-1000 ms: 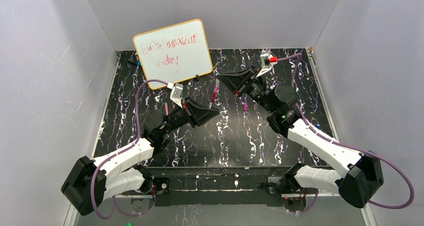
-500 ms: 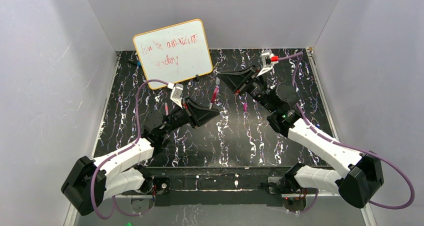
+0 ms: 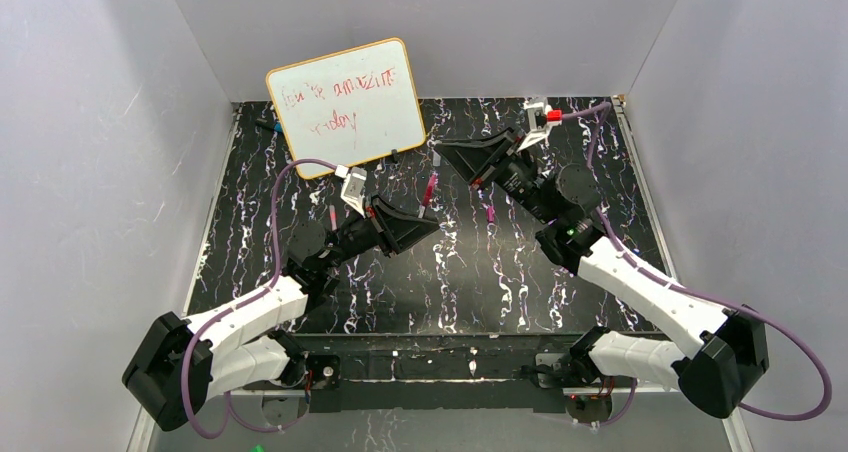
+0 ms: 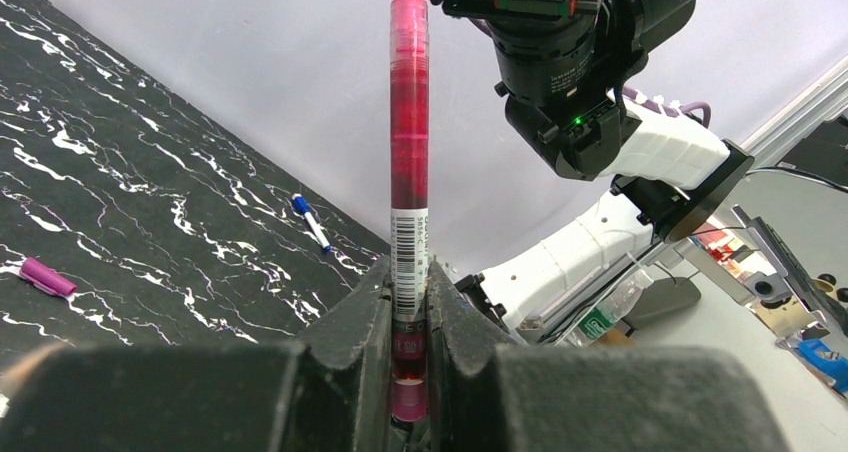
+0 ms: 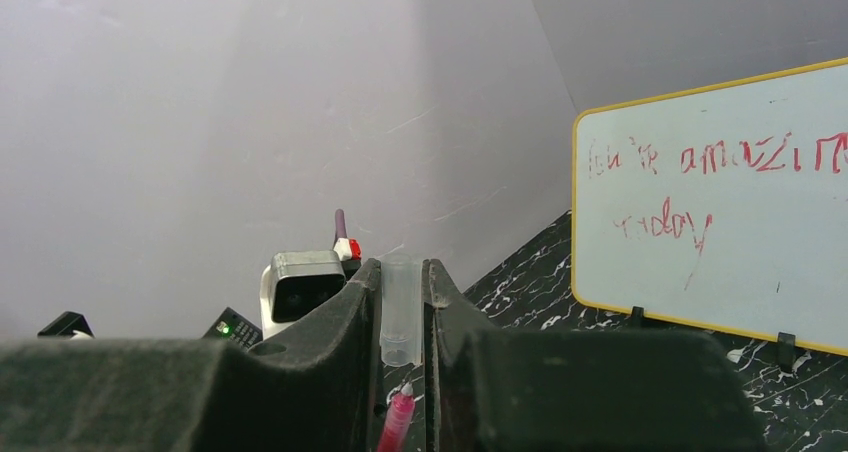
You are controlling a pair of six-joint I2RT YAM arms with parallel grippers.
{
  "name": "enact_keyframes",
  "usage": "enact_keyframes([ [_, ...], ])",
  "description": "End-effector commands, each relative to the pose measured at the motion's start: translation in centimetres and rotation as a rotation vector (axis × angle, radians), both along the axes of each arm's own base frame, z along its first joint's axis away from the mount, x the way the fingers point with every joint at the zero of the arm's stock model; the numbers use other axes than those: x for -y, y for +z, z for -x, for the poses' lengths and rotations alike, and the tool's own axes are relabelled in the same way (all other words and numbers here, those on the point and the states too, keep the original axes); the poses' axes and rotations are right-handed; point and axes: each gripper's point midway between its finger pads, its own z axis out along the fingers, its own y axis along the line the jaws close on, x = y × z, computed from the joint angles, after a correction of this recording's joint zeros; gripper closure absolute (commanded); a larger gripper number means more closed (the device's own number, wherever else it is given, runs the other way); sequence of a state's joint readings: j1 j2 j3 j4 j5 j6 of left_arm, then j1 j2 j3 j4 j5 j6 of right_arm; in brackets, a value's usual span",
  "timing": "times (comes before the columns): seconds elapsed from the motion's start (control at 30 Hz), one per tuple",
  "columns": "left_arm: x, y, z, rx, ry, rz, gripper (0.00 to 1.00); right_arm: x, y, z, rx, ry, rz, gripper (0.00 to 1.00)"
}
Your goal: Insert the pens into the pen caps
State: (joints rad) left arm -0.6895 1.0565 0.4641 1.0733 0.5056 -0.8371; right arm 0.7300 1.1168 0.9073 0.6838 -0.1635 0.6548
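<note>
My left gripper (image 3: 428, 218) is shut on the lower end of a pink-red pen (image 3: 430, 190) and holds it upright above the table; the left wrist view shows the pen (image 4: 408, 162) clamped between the fingers (image 4: 360, 312). My right gripper (image 3: 441, 152) is shut on a clear stubby pen cap (image 5: 400, 310), open end down, just above and beyond the pen's tip (image 5: 398, 414). Cap and tip are apart. A magenta cap (image 3: 490, 212) lies on the black table, also in the left wrist view (image 4: 47, 277). A small pink piece (image 3: 331, 215) lies left of my left arm.
A whiteboard (image 3: 347, 105) with red writing stands at the back left, also in the right wrist view (image 5: 720, 202). A blue-tipped marker (image 4: 311, 222) lies on the table towards the right. Grey walls close in the black marbled table (image 3: 470, 282) on three sides.
My right gripper with the clear cap has shifted slightly upwards. My left gripper and the pen have stayed in place.
</note>
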Motion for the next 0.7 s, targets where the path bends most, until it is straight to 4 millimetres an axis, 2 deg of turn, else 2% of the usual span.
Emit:
enact_keyframes([
  [0.0,-0.4,0.8,0.6,0.051,-0.001,0.023,1.00,1.1,3.2,1.6,0.074,0.006,-0.069,0.75],
  [0.37,-0.3,1.5,0.9,0.086,-0.014,0.029,1.00,1.2,1.6,1.6,0.037,0.008,-0.053,0.75],
  [0.67,-0.3,1.9,1.5,0.123,-0.036,0.036,1.00,0.9,1.4,1.4,0.034,0.012,-0.053,0.75],
])
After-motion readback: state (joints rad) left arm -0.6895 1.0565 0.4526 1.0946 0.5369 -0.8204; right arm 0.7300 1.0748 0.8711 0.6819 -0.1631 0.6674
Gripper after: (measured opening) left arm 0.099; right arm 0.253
